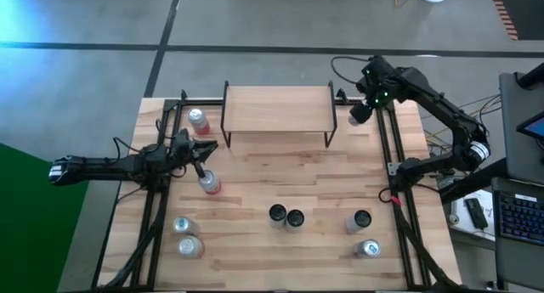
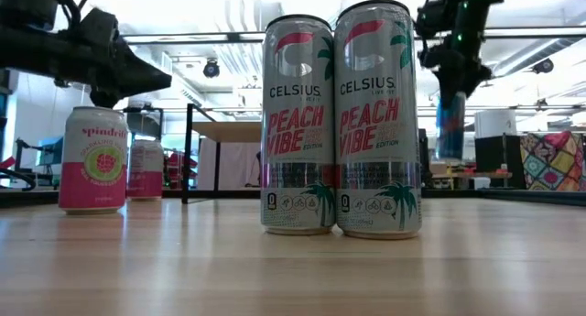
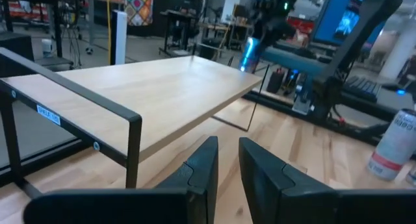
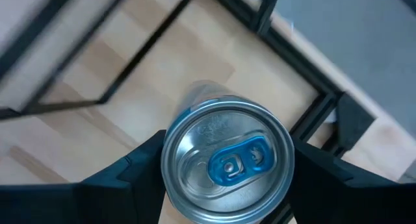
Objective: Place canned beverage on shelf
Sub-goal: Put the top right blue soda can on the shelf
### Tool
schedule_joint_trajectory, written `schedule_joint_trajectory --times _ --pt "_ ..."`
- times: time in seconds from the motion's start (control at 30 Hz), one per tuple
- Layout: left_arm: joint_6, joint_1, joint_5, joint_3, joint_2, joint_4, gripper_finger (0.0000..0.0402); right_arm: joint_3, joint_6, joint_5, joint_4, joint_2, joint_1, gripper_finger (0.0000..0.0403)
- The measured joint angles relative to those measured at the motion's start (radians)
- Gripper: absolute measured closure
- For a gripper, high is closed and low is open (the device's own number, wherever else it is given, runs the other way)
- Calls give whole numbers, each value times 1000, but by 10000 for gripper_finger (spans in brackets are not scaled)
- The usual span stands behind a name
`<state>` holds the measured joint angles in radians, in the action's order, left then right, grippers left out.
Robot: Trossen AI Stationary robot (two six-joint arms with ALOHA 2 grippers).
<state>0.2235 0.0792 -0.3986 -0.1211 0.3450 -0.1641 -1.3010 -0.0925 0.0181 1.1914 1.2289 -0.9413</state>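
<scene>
From above, the right gripper (image 1: pixel 359 115) hangs just off the right end of the shelf (image 1: pixel 276 109), at the far right of the tabletop (image 1: pixel 280 178); its fingers pinch a blue-tabbed can (image 1: pixel 357 117) seen end-on; the shelf top is bare. The left gripper (image 1: pixel 204 150) reaches in from the left, near the shelf's left legs; its fingers sit close together with nothing between them, between a red-and-silver can (image 1: pixel 198 120) farther back and a pink can (image 1: pixel 210 184) nearer; two dark-topped cans (image 1: pixel 286 216) stand side by side at the near middle; more cans stand at the near left and near right.

From tabletop height, those two tall Celsius cans (image 2: pixel 339 119) fill the middle, touching each other; two pink Spindrift cans (image 2: pixel 110 158) stand at the left, under the left arm; the shelf shows behind them, and the right gripper hangs at upper right with the blue can held clear of the wood; ceiling lights and office clutter lie beyond.

The left wrist camera shows the two dark fingers (image 3: pixel 205 165) nearly pressed together, a narrow gap between them, holding nothing; the light plank of the shelf stretches ahead on black legs; the far blue can (image 3: pixel 250 53) hangs past its end.

The right wrist camera looks down on the can's silver lid and blue tab (image 4: pixel 227 160), the fingers (image 4: pixel 140 169) clamped on both sides; slatted wood and the shelf's black legs lie below.
</scene>
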Motion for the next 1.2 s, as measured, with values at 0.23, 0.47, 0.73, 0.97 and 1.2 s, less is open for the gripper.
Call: schedule_joint_trajectory --times 0.23,0.47,0.73,0.97,1.2 --pt "10 0 -3 -55 74 12 354 -201 29 0 85 26 0 165" --pt "12 0 -4 -173 165 98 354 -477 29 0 237 203 0 165" --pt "-54 3 -13 -413 316 299 307 -723 27 -34 271 370 12 164" --pt "-180 32 -13 -641 465 375 222 -825 16 -99 276 442 42 164" --pt "-281 120 121 -820 684 378 174 -837 -6 -108 288 459 109 164"
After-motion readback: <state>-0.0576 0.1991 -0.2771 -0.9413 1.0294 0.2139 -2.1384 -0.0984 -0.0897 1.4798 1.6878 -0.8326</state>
